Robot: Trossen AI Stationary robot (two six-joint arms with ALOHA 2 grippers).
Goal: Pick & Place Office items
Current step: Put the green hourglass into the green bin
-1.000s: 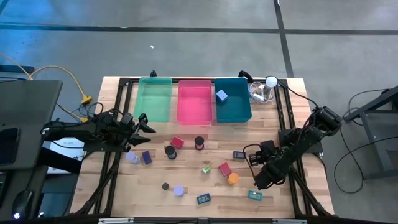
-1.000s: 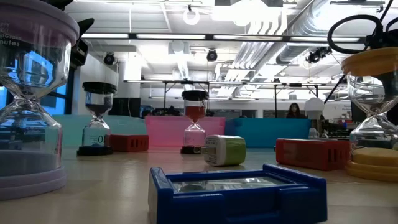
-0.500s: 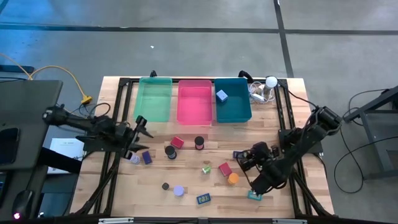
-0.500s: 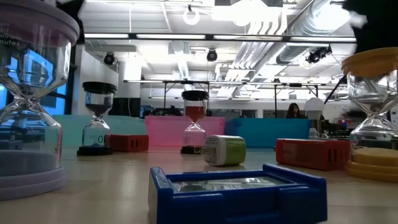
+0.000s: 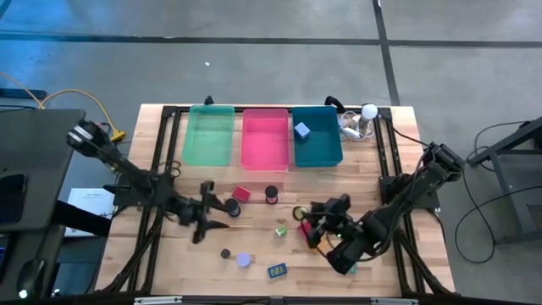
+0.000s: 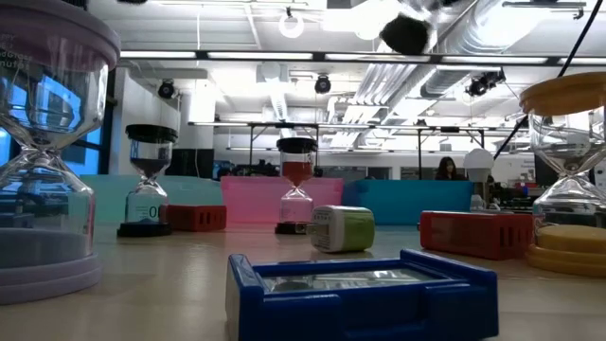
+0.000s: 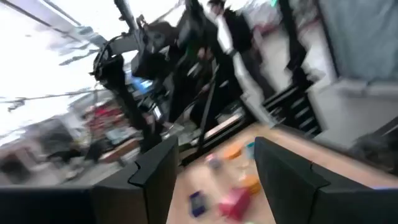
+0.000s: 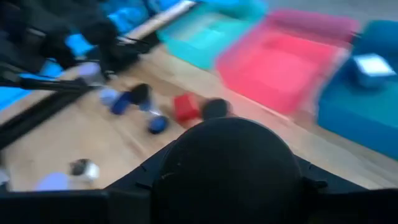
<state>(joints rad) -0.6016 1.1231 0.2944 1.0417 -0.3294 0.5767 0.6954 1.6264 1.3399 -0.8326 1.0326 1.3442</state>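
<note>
Small office items lie scattered on the wooden table [image 5: 254,241]: a red block [image 5: 242,194], two black-topped hourglasses [image 5: 271,195] [image 5: 231,206], a green block [image 5: 280,230], a lavender disc [image 5: 243,260] and a blue block [image 5: 277,271]. My right gripper [image 5: 310,222] hangs over the table's middle right, shut on a black round piece [image 8: 227,165]. My left gripper [image 5: 210,218] is open above the table's left middle, beside the left hourglass. The table shows through the gap between its fingers in the left wrist view [image 7: 214,174]. My right gripper has the black round piece between its two fingers; its domed black face [image 8: 227,143] fills the gap. The piece is lifted clear of the table. The piece itself hides the places where the fingers meet it.
Green [image 5: 209,135], pink [image 5: 265,138] and teal [image 5: 317,146] bins stand in a row at the far edge; a blue cube [image 5: 302,130] lies in the teal one. A white ball-topped gadget [image 5: 364,119] sits far right. An orange-topped hourglass [image 6: 568,170] stands close in the low view.
My left gripper has swung from the table's left edge toward its middle, rolling as it went, and stays open. My right gripper has risen and moved toward the table's left, carrying the black piece along with it.
</note>
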